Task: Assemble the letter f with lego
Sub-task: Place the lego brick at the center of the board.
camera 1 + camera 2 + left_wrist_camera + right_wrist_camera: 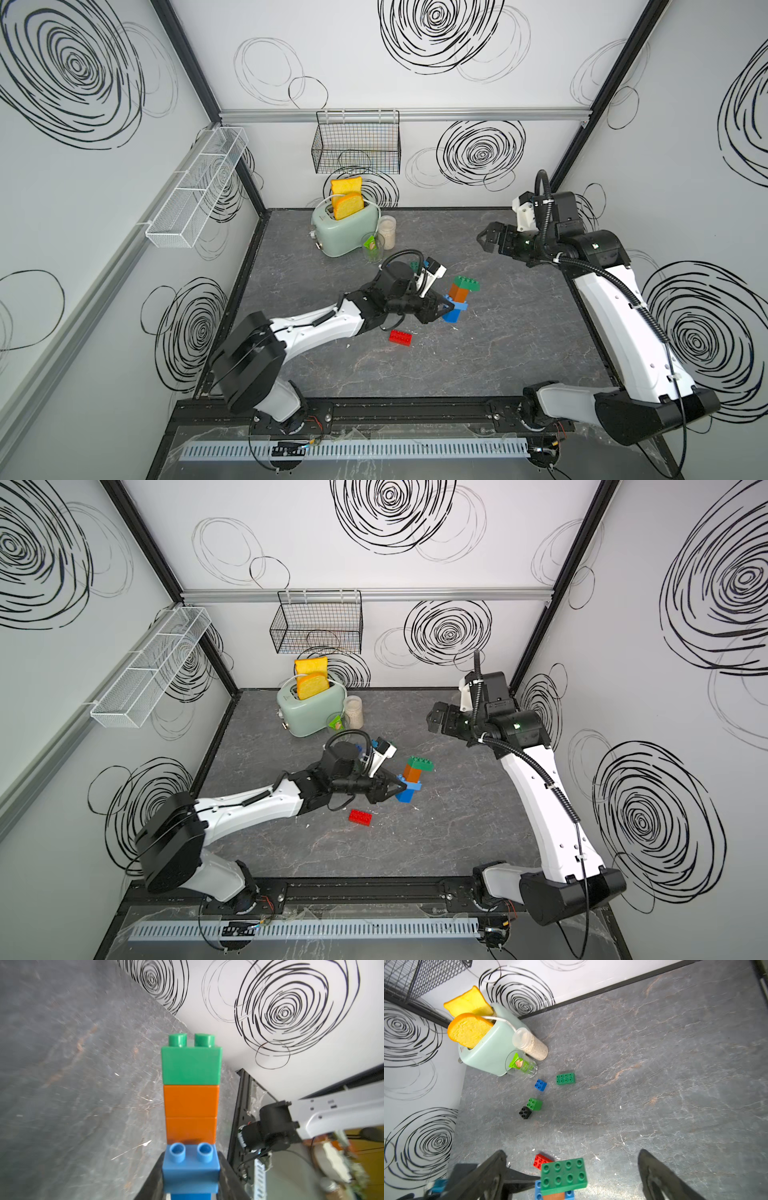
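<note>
- Holding the lego tower (459, 296) low down, I have the left gripper (449, 308) clamped across its light blue brick (191, 1167); the fingers (225, 1176) press the two smooth side walls, with the studs clear between them.
- Above that grip sit two orange bricks (191, 1105) and a green oblong (467, 282) that overhangs on the side away from the gripper; below it is a darker blue brick (451, 318); I cannot tell whether it touches the table (519, 353).
- The right gripper (487, 240) stands wide apart and empty, raised well away from the tower.
- I judge the bricks hard, glossy and light; stiff, hollow, slick on the flat walls; only stud friction joins them, so a tall, top-heavy stack may lever apart; best pinched squarely across opposite flat sides.
- A red oblong (401, 337) lies just beside the left gripper's wrist; ahead of and below the right gripper lie a second green oblong (565, 1078), a blue square (540, 1084), a green square (534, 1103) and a black square (525, 1112), all studs up.
</note>
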Action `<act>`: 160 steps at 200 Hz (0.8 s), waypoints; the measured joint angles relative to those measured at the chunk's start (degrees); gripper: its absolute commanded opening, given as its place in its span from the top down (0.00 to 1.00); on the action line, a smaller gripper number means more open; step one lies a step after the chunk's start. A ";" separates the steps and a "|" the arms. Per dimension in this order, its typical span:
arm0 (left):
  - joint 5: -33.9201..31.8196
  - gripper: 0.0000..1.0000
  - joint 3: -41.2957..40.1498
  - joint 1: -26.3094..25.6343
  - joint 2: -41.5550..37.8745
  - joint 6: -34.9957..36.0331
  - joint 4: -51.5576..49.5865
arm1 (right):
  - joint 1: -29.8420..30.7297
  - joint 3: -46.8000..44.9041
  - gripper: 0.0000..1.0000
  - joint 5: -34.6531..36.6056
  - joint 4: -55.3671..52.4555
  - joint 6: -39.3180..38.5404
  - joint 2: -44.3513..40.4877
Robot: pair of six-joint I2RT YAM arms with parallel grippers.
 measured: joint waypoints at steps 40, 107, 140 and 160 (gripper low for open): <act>-1.38 0.71 11.82 -3.98 17.49 -17.38 6.69 | -2.27 -3.17 0.01 3.54 -0.09 -0.02 -1.53; -6.56 0.70 21.11 -4.63 33.42 -35.23 11.08 | -4.33 -12.15 0.01 3.32 0.20 0.02 -3.76; -7.89 0.68 21.20 -4.66 35.54 -40.06 14.43 | -4.61 -14.78 0.01 2.43 0.35 0.02 -4.37; -8.39 0.66 21.20 -4.66 36.79 -42.05 16.44 | -4.61 -15.52 0.01 1.95 0.52 0.00 -4.39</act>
